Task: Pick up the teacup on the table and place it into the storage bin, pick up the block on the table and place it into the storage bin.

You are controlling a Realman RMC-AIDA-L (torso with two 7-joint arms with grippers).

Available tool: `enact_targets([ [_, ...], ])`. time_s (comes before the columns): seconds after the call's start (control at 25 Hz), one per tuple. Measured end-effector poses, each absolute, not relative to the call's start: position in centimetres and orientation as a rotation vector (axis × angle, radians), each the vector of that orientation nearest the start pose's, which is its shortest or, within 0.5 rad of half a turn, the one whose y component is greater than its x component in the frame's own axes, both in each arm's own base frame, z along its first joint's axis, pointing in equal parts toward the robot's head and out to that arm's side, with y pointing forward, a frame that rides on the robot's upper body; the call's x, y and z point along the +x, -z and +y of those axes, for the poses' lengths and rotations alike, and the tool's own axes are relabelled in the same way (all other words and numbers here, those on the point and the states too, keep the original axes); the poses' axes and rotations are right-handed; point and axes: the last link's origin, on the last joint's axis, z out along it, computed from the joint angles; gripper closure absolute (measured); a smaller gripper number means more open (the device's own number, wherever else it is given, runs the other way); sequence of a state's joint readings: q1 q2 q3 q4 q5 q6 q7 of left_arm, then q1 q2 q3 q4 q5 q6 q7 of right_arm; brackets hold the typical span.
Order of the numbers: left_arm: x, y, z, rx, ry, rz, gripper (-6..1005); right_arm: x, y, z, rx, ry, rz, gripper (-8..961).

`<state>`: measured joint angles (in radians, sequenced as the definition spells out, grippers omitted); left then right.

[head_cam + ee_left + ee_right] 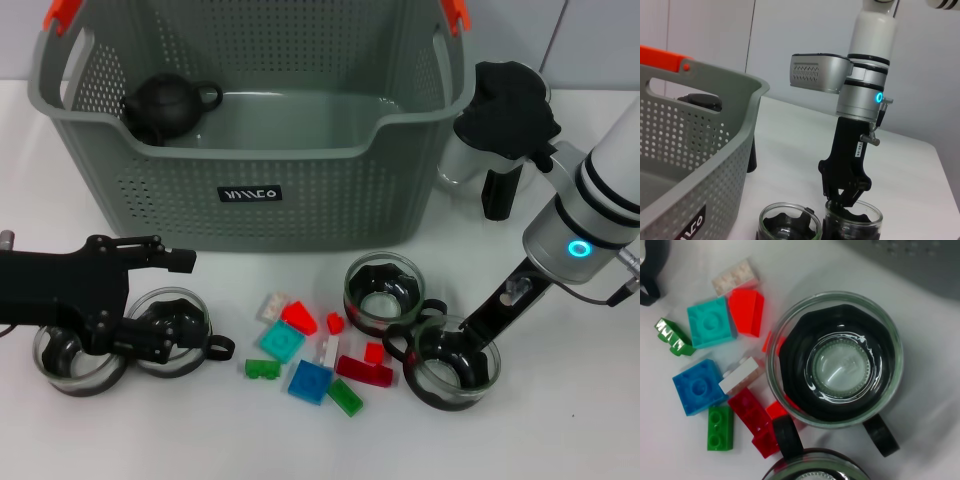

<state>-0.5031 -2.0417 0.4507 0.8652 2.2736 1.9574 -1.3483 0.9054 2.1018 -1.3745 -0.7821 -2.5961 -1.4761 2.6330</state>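
Glass teacups (448,360) and coloured plastic blocks (310,352) crowd the lower frame.
Grey-green perforated storage bin (250,205) holds neither; right gripper (452,352) reaches into one cup, left gripper (160,330) open above the others, right grip unclear.

Grey-green perforated storage bin (300,190), orange handle clips (62,12), black label with white lettering (251,194). Black teapot (165,105) inside. Clear glass teacups with black inserts (383,290). Blocks (305,345): teal, blue, red, green, translucent white. White counter (560,430). Right arm (590,215) white and silver, glowing cyan ring; left pincer (150,300) black.
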Motion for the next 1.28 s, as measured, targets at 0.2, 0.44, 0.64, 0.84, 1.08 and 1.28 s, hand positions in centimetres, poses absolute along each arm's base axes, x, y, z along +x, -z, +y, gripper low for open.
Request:
enact_targets([
  [0.2, -27.7, -5.9, 28.8, -2.910, 0.603, -0.485, 64, 17.7, 6.1, 36.7, -2.626, 0.731, 1.152, 910],
  [0.44, -27.8, -6.0, 28.8, -2.909, 0.603, -0.487, 65, 16.7, 5.5, 36.1, -2.650, 0.700, 1.136, 909],
  [0.64, -27.8, -6.1, 28.7, -2.903, 0.613, -0.494, 65, 14.4, 4.3, 35.1, -2.724, 0.599, 1.120, 910],
  [0.84, -28.0, -6.3, 28.6, -2.896, 0.619, -0.501, 65, 11.1, 2.2, 34.8, -2.761, 0.497, 1.021, 910],
  [1.08, -28.0, -6.3, 28.6, -2.894, 0.623, -0.494, 65, 6.7, 0.4, 36.4, -2.777, 0.398, 0.904, 909],
  [1.28, -27.9, -6.3, 28.5, -2.903, 0.625, -0.491, 65, 2.6, -0.7, 37.8, -2.783, 0.312, 0.773, 909],
])
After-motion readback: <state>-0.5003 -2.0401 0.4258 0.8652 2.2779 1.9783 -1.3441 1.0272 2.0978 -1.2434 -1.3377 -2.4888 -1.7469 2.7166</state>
